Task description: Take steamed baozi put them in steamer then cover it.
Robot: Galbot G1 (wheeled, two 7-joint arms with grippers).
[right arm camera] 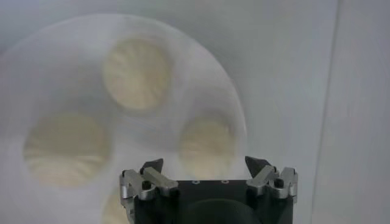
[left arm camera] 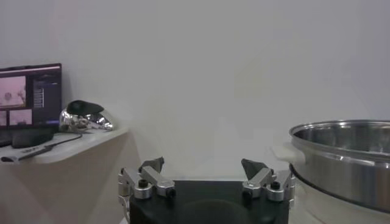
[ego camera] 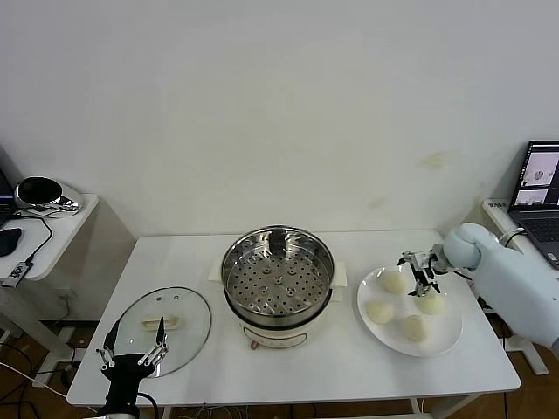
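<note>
Four cream-white baozi lie on a white plate (ego camera: 447, 330) at the right: two far ones (ego camera: 395, 281) (ego camera: 430, 303) and two near ones (ego camera: 380, 312) (ego camera: 414, 328). My right gripper (ego camera: 420, 279) hovers open and empty just above the plate, between the two far baozi. In the right wrist view it (right arm camera: 205, 164) stands over one baozi (right arm camera: 207, 143), with others beyond (right arm camera: 136, 73) (right arm camera: 67, 149). The steel steamer (ego camera: 278, 279) with its perforated tray stands uncovered at the table's middle. My left gripper (ego camera: 134, 349) is open and empty at the near left.
The glass lid (ego camera: 179, 305) with a cream handle lies flat at the near left, under my left gripper. A side table (ego camera: 52, 229) with a shiny object stands at the far left, a laptop (ego camera: 541, 188) at the far right. The steamer also shows in the left wrist view (left arm camera: 347, 159).
</note>
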